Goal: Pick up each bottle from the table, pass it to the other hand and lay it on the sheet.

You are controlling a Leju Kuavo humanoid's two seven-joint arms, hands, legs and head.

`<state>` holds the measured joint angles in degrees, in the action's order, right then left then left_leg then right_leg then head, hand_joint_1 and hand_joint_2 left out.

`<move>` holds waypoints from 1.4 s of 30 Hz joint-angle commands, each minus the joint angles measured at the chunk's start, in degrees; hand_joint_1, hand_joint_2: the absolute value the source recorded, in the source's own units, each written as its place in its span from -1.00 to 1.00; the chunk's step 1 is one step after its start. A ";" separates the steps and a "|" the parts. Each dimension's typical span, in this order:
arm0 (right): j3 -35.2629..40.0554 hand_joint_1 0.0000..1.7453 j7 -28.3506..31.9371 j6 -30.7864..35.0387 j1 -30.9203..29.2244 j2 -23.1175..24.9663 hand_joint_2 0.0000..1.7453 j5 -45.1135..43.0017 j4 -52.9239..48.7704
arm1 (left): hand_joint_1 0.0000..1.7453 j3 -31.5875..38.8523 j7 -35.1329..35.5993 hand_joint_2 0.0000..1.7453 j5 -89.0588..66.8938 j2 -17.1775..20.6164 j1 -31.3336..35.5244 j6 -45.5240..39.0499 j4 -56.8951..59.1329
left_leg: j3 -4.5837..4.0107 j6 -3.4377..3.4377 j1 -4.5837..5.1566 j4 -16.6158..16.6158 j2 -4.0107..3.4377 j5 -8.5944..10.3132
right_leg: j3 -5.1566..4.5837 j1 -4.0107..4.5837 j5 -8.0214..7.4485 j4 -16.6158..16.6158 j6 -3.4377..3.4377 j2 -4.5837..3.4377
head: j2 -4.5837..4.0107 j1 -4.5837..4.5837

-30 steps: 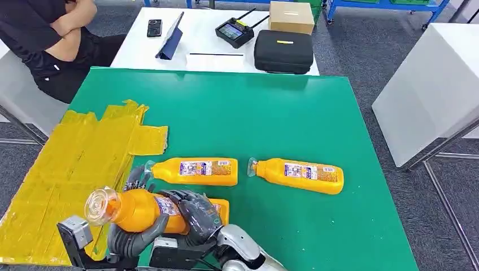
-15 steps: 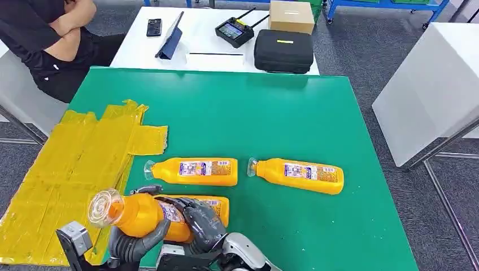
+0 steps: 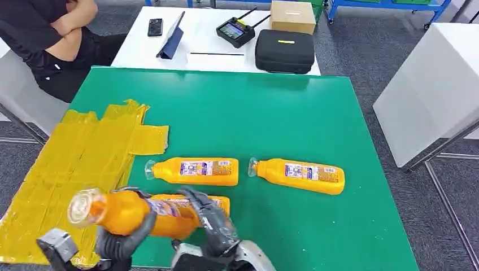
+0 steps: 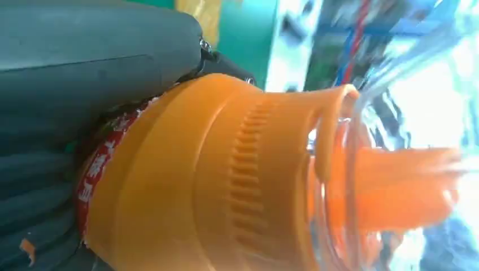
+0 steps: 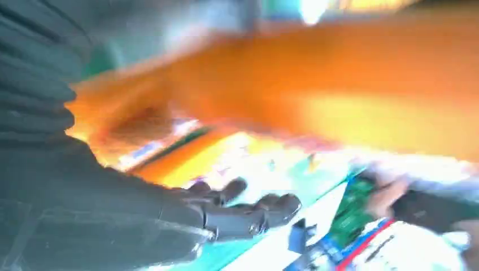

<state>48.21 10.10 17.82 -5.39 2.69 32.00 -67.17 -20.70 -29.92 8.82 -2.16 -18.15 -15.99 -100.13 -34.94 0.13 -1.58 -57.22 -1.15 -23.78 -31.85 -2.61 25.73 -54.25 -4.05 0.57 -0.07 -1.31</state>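
Observation:
My left hand (image 3: 121, 241) grips an orange bottle (image 3: 127, 212) with a clear cap, held on its side above the table's near left edge, cap toward the yellow sheet (image 3: 85, 152). The left wrist view shows that bottle's neck (image 4: 226, 180) close up under my left hand's thumb (image 4: 85, 73). My right hand (image 3: 212, 221) is at the bottle's base with fingers spread; in the right wrist view its fingers (image 5: 243, 212) lie stretched out beneath the blurred bottle (image 5: 316, 96). Two more bottles (image 3: 195, 171) (image 3: 299, 175) lie on the green table (image 3: 254, 113). A third bottle (image 3: 219, 203) is partly hidden behind my hands.
A person in black (image 3: 51, 39) sits at the table's far left corner. Behind the green table a white table (image 3: 209, 34) carries a phone, a tablet, a controller, a black case (image 3: 284, 51) and a cardboard box. A white block (image 3: 429, 84) stands to the right.
The held bottle has swung left toward the sheet with my left hand. My right hand's fingers have come off the bottle and spread.

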 commanded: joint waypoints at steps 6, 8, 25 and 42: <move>-1.34 -1.00 1.87 2.80 6.10 -5.65 -1.00 -3.68 -7.43 | 1.00 20.61 -4.21 1.00 -35.75 -2.65 -1.74 -24.01 -10.14 | -0.02 -0.05 -0.01 -0.01 0.00 0.01 | 0.14 0.04 -0.06 -0.02 0.10 -0.05 | 0.00 -0.07; -1.18 -1.00 2.20 2.18 5.73 -5.45 -1.00 -3.75 -7.04 | 1.00 26.84 -6.50 1.00 -43.46 -6.62 -0.92 -24.01 -10.28 | 0.01 -0.06 -0.01 0.00 -0.04 0.01 | 0.15 0.05 -0.05 -0.03 0.15 -0.08 | 0.00 -0.04; -1.40 -1.00 3.24 -7.24 2.90 -2.11 -1.00 -0.72 -4.53 | 1.00 17.74 28.87 1.00 -98.82 10.45 12.90 -24.01 30.50 | 0.28 0.01 0.14 0.26 0.30 0.27 | 0.37 -0.11 -0.17 0.03 0.30 0.24 | 0.00 -0.07; -2.12 -1.00 0.96 -8.45 2.60 -2.30 -1.00 1.48 -4.69 | -1.00 7.03 41.92 -1.00 -98.38 14.19 15.99 -24.01 44.98 | -0.05 0.03 -0.01 0.05 -0.01 0.23 | 0.02 0.04 -0.20 -0.11 0.23 -0.04 | 0.00 -0.02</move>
<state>46.05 12.18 9.22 -2.43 0.28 32.06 -73.57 -10.49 13.99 -89.61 10.30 -3.67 -39.32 -61.72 -35.12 0.20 -1.60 -57.21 -1.22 -23.51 -31.96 -2.59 25.49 -54.40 -4.01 0.54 -0.07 -1.33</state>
